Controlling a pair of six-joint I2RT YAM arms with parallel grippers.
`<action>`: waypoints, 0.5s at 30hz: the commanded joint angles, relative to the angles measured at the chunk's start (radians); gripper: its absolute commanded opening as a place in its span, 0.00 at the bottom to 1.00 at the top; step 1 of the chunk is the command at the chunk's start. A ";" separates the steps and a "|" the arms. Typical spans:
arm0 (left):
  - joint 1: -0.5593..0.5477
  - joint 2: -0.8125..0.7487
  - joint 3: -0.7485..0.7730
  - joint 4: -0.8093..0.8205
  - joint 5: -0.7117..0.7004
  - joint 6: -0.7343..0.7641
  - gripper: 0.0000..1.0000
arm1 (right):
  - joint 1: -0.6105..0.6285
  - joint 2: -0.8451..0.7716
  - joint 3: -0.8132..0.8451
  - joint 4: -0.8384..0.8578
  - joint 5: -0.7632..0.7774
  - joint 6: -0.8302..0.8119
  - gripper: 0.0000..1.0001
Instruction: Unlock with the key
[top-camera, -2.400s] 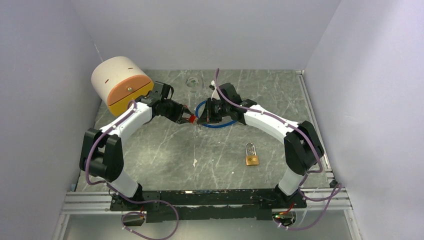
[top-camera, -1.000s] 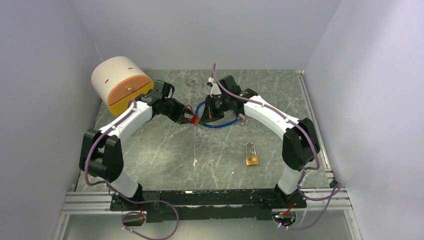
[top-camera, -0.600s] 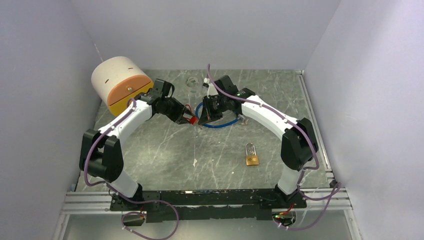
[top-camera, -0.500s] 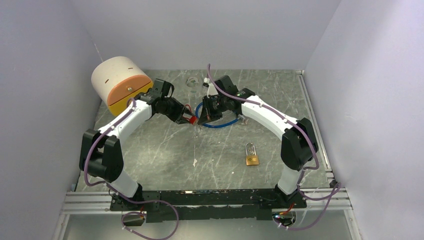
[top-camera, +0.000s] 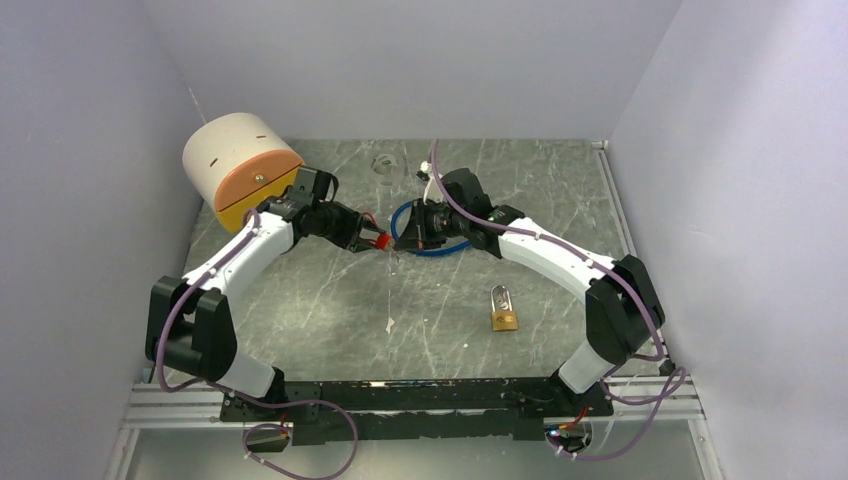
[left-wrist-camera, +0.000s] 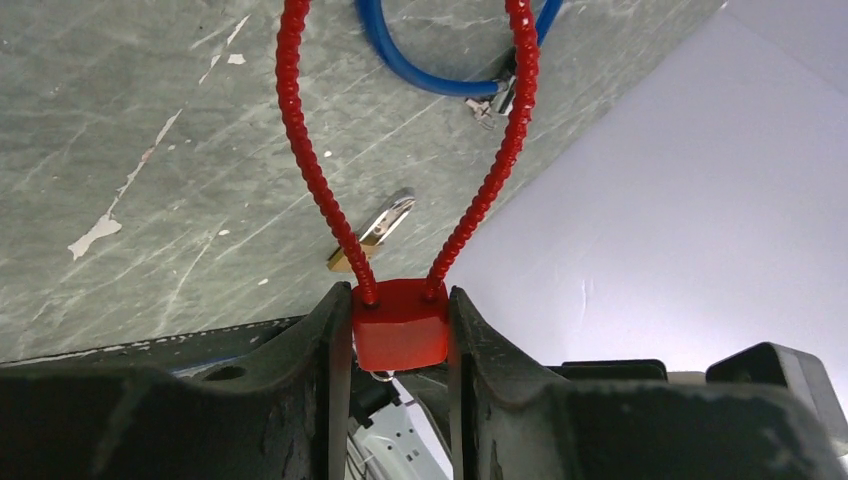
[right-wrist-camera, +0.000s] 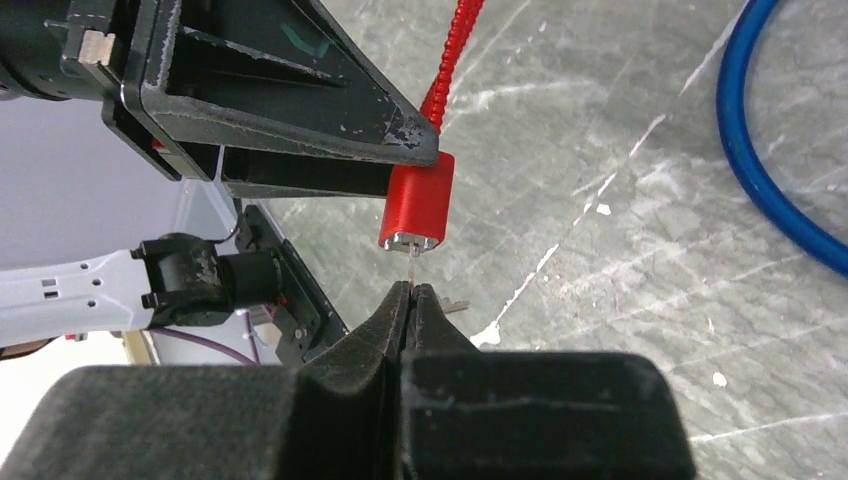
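Drum (top-camera: 243, 170) of cream and orange sits far left at the back of the worktop (top-camera: 330, 290). Next we see the left jaws clamped on the body of the red lock (left-wrist-camera: 400, 338), its beaded cable (left-wrist-camera: 300, 130) looping away from them. The thin key (right-wrist-camera: 412, 268) has its tip at the lock's keyhole end, pinched by the right jaws, which are pressed together on it. Beyond lies a blue ring (right-wrist-camera: 740, 160). A brass padlock (top-camera: 504, 318) lies further right, nearer the arm bases.
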 joint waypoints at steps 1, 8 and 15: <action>0.034 -0.041 0.007 0.035 -0.033 -0.045 0.03 | 0.008 -0.024 0.012 0.044 0.030 -0.014 0.00; 0.043 -0.039 0.023 0.012 -0.063 -0.016 0.03 | 0.013 0.059 0.146 -0.190 0.057 0.027 0.00; 0.046 -0.083 -0.048 0.100 -0.118 -0.099 0.03 | 0.009 0.011 0.096 -0.010 -0.041 0.087 0.00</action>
